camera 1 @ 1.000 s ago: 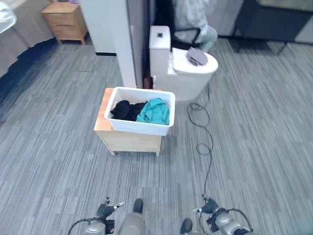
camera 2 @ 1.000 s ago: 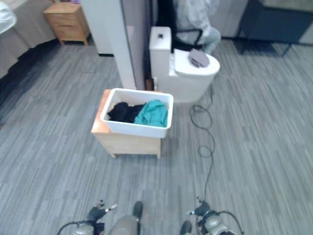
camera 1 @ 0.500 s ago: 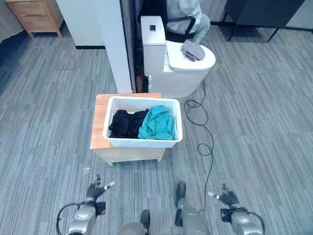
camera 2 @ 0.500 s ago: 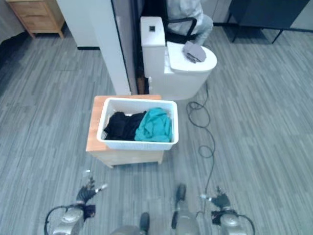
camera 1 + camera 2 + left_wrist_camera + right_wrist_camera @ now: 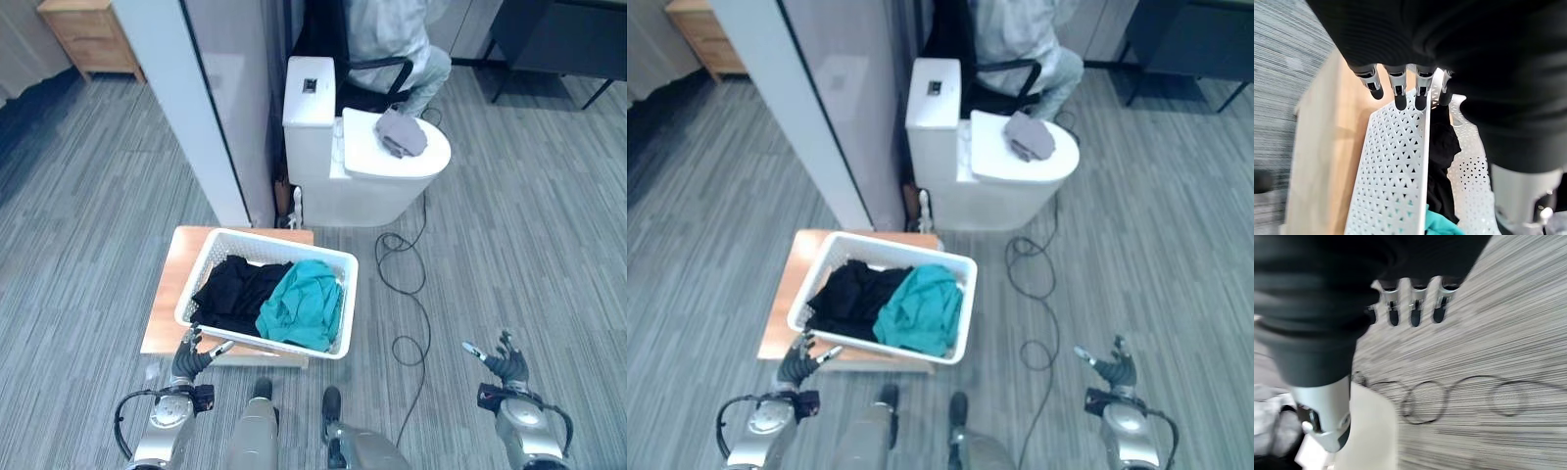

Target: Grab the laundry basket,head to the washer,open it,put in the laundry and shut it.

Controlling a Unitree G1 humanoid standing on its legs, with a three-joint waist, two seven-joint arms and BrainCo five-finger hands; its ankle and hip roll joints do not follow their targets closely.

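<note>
The white laundry basket [image 5: 266, 292] sits on a low wooden table [image 5: 162, 299] beside a white pillar [image 5: 186, 108], with black clothes [image 5: 230, 290] and a teal garment [image 5: 302, 308] heaped inside; it overhangs the table's right edge and near corner, so I'd say an uneven pull on one side could tip it off or spill the laundry. Beyond it stands a white toilet [image 5: 367, 166] with a grey cloth [image 5: 402, 132] on its lid, and a person [image 5: 392, 39] sits behind that. A black cord [image 5: 411, 294] loops over the grey floor [image 5: 529, 255] to the basket's right, which looks like a tripping risk. The left hand [image 5: 191, 357] hovers just by the basket's near left corner, fingers [image 5: 1396, 90] straight and relaxed above the perforated rim, holding nothing. The right hand [image 5: 502, 362] hangs well apart over bare floor, spread and empty.
</note>
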